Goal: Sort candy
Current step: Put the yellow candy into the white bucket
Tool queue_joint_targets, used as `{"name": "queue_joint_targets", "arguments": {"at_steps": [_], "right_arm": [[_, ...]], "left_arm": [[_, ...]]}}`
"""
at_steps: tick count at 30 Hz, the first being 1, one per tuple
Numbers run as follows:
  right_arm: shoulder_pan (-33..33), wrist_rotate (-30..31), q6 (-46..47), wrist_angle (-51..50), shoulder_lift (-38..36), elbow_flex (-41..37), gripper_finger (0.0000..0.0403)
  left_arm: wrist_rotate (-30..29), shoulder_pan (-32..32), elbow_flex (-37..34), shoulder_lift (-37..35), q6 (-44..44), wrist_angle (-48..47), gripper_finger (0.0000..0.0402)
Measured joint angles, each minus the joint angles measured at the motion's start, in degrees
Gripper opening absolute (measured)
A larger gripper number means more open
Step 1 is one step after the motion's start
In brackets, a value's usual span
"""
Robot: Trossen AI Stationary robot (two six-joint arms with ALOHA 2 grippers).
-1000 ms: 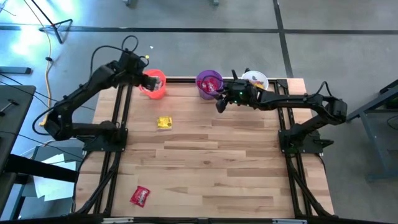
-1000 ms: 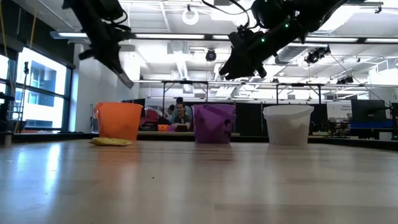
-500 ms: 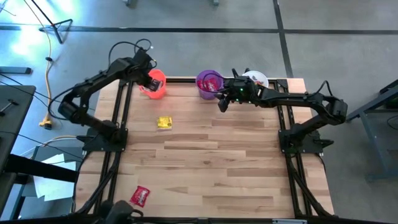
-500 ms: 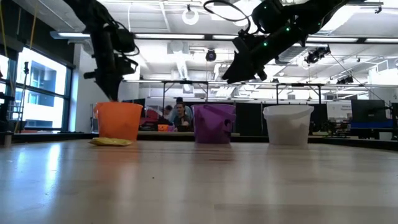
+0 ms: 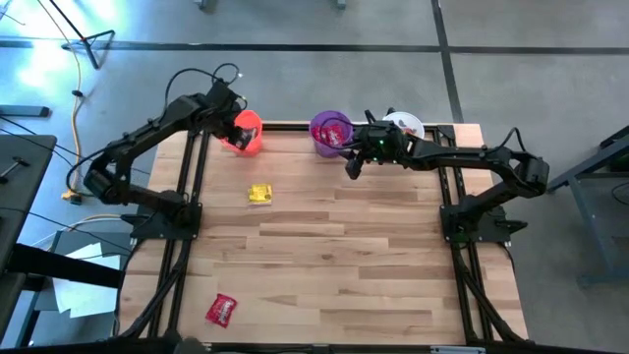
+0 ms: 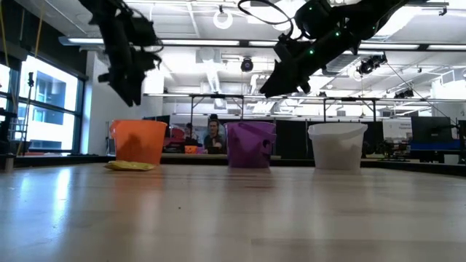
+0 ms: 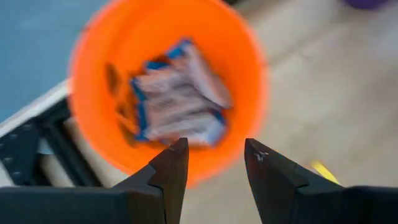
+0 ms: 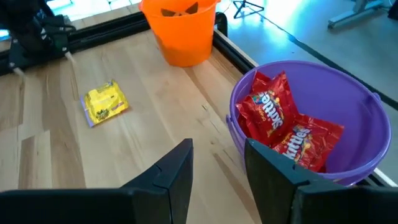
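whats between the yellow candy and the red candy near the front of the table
Nothing: in the high view, bare wooden table separates the yellow candy from the red candy.

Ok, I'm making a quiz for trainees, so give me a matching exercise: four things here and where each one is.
1. blue-and-white bars
2. red packets
3. yellow packet
4. lone red packet

a. purple cup
b. near table edge, left side
c. orange cup
d. bare table, in front of the orange cup

Pairs: 1-c, 2-a, 3-d, 4-b
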Motion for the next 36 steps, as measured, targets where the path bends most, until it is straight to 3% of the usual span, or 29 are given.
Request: {"name": "queue_joint_targets", "arguments": {"at_steps": [4, 12, 20, 24, 30, 36], "right_arm": [[-0.22, -0.41, -2.13, -0.75, 0.00, 0.00, 0.0138], [-2.93, -3.83, -2.96, -0.82, 0.00, 0.00, 0.0138], [-4.79, -7.98, -3.81, -0.82, 0.00, 0.00, 0.0138], [-4.76, -8.19, -3.84, -0.84, 0.00, 0.00, 0.0138], [-4.76, -8.61, -5.30, -0.84, 0.00, 0.00, 0.0138], [-4.76, -9.46, -4.88, -0.84, 0.00, 0.00, 0.0138]], "left_arm": [[0.30, -7.38, 0.00, -4.42, -3.11, -4.62, 0.0143], [-5.44, -23.58, 0.00, -7.90, -19.79, -7.62, 0.0142], [1.44, -33.63, -5.90, -7.87, -39.57, -10.70, 0.0142], [2.23, -35.70, -13.64, -7.86, -47.78, -7.97, 0.0142], [6.60, -34.82, -24.37, -7.84, -54.13, 4.70, 0.0148], [3.56, -31.96, -29.89, -6.87, -57.64, 13.77, 0.0178]]}}
